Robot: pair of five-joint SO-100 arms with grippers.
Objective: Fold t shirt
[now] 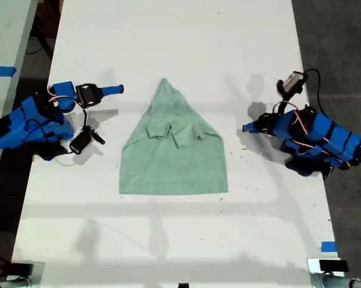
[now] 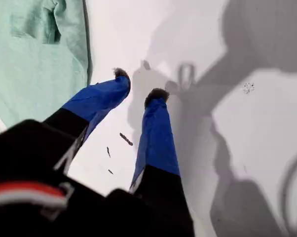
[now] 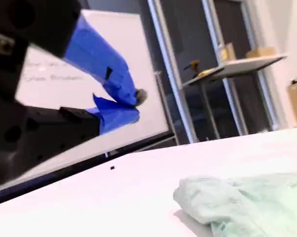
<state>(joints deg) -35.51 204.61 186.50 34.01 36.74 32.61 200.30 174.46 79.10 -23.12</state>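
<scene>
t shirt (image 1: 172, 147) partly folded on white table (image 1: 168, 240), arms apart at sides

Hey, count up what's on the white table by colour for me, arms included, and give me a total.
Mint green: 1, the t shirt
Blue: 2, one arm at the exterior view's left, one arm at its right
Total: 3

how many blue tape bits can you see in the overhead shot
2. One strip of blue tape lies on the neighbouring table at the exterior view's left edge; one small piece sits on the white table near the exterior view's lower right corner. Others may lie out of frame.
</scene>
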